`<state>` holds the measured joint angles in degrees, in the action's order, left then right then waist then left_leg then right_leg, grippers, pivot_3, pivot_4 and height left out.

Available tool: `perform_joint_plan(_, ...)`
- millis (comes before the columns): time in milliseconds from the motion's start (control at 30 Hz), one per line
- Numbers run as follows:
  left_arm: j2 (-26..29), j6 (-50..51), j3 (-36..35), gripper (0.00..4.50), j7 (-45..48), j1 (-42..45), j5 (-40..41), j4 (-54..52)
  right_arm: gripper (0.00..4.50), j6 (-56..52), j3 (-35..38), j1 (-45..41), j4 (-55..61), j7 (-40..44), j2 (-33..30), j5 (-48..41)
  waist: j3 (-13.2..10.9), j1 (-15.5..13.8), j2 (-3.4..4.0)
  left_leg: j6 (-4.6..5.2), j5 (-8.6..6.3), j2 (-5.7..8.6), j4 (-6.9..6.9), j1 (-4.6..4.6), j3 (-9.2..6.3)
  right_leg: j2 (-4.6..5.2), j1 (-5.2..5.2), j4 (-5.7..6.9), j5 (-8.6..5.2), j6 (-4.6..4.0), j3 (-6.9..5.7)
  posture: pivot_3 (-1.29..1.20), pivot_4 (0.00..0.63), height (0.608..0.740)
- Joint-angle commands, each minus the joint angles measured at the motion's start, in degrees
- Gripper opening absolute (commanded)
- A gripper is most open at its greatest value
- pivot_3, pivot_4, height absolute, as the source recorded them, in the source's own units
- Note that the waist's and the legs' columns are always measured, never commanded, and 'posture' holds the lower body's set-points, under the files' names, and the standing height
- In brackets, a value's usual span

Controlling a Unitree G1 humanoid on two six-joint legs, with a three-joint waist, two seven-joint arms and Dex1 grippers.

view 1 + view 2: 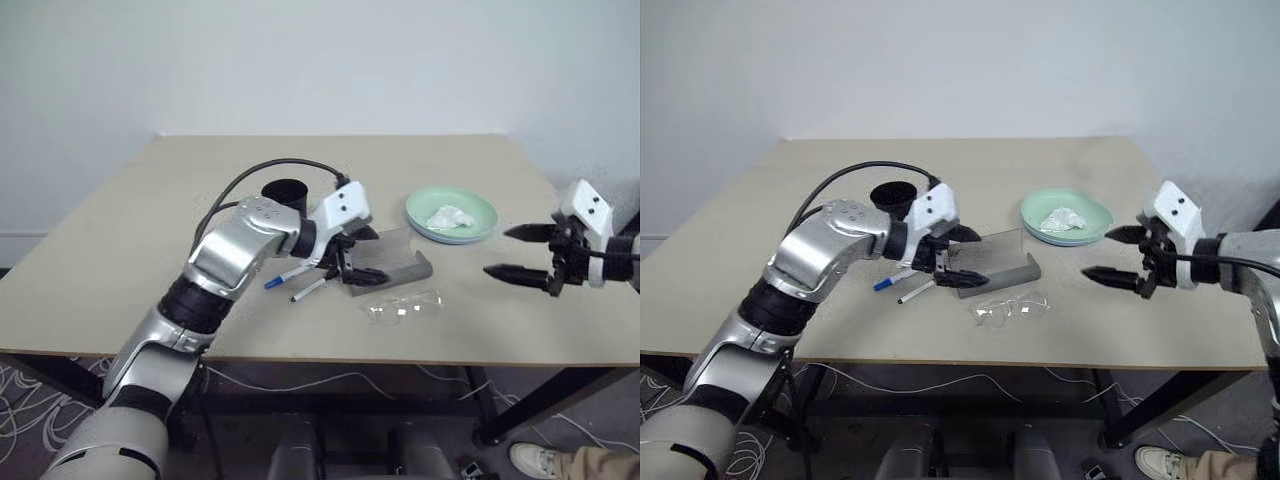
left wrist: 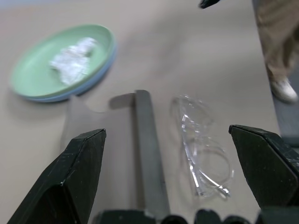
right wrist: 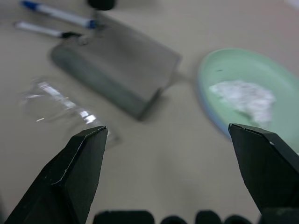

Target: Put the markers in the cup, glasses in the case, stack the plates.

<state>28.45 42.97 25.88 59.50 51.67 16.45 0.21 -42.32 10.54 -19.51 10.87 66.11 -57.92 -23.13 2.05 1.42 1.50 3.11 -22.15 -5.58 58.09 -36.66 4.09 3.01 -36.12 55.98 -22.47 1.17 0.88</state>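
We see a tabletop with the things spread in its middle. Nearest to us lie the glasses, so clear that they are hard to make out; they rest flat, just in front of the grey case. The case lies open, and our left arm hides its left end. The left gripper hangs over that end with its two black fingers wide apart, and it holds nothing; we cannot tell if it touches the case. Beside the case, on the left, lie the two markers, one with a blue cap and one with a black cap, partly hidden under the arm. The right gripper floats off to the right, well apart from the things, wide open and holding nothing. Farther back stands the black cup, its lower part hidden by the arm. The plates are stacked, green on top, with only a thin blue edge showing underneath, and a crumpled white tissue lies inside.
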Motion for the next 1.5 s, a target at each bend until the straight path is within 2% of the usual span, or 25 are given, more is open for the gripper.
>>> perform_joint_plan(33, -1.28, 0.95, 4.52, 4.50, 1.23, 4.08, -4.05, 1.24, 4.49, 1.56, 5.34, 2.80, 3.94, 2.53, -2.52, -3.27, -0.03, -0.17, -0.05, 0.01, -0.01, 0.00, -0.01, -0.01, -0.01, 0.00, 0.00, -0.01, 0.00, 0.01, -0.01, 0.00, 0.000, 0.615)
perform_joint_plan(133, -3.30, 2.45, 8.76, 4.50, 0.53, 6.94, -8.02, 3.97, 4.49, 2.22, 6.78, 4.32, 4.64, 2.05, -2.61, -4.15, -0.14, -0.24, -0.21, 0.09, -0.05, -0.01, -0.06, 0.01, -0.03, -0.01, 0.00, -0.01, -0.04, 0.07, -0.03, 0.00, 0.000, 0.615)
perform_joint_plan(300, -10.42, 3.29, 12.30, 4.50, -0.90, 10.97, -12.16, 11.75, 4.49, 2.48, 7.16, 5.78, 5.41, -0.10, -1.97, -4.48, -0.18, -0.46, -0.27, 0.26, -0.14, 0.00, -0.01, 0.04, -0.04, -0.01, 0.03, -0.05, -0.15, 0.29, -0.01, 0.00, 0.000, 0.615)
perform_joint_plan(500, -15.65, 3.46, 13.62, 4.50, -1.27, 12.59, -14.89, 17.59, 4.49, 2.48, 7.33, 7.12, 6.42, -1.99, -1.73, -5.20, -0.20, -0.54, -0.29, 0.09, -0.05, 0.03, 0.08, 0.01, -0.02, 0.00, 0.07, -0.16, -0.10, 0.18, 0.14, 0.00, 0.000, 0.615)
perform_joint_plan(733, -18.69, 3.95, 14.09, 4.50, -1.05, 12.62, -17.27, 20.62, 4.49, 2.42, 7.28, 8.01, 6.99, -3.70, -1.95, -5.91, -0.21, -0.76, -0.30, 0.12, -0.06, 0.03, 0.08, 0.00, -0.03, -0.02, 0.03, -0.10, -0.12, 0.19, 0.08, 0.00, 0.000, 0.615)
perform_joint_plan(833, -19.22, 4.11, 14.34, 3.93, -0.63, 12.24, -17.75, 20.69, 4.50, 2.26, 6.88, 7.86, 7.21, -4.40, -1.80, -6.04, -0.21, -0.83, -0.30, 0.28, -0.15, 0.02, 0.07, 0.00, -0.03, -0.02, 0.04, -0.10, -0.12, 0.19, 0.09, 0.00, 0.000, 0.615)
perform_joint_plan(1100, -19.05, 3.50, 15.22, 1.12, 0.45, 10.94, -19.29, 19.92, 4.50, 2.25, 5.83, 6.99, 7.20, -5.47, -1.97, -6.36, -0.21, -1.60, -0.30, 0.28, -0.16, 0.02, 0.09, 0.01, -0.03, 0.00, 0.07, -0.13, -0.11, 0.18, 0.13, 0.00, 0.000, 0.615)
perform_joint_plan(1500, -17.30, 0.06, 17.59, 1.12, 3.21, 9.46, -21.29, 19.11, 4.50, 2.17, 4.92, 6.25, 6.91, -6.19, -2.39, -6.45, -0.20, -1.65, -0.30, 0.28, -0.15, 0.01, 0.11, 0.02, -0.03, -0.01, 0.07, -0.11, -0.11, 0.17, 0.12, 0.00, 0.000, 0.615)
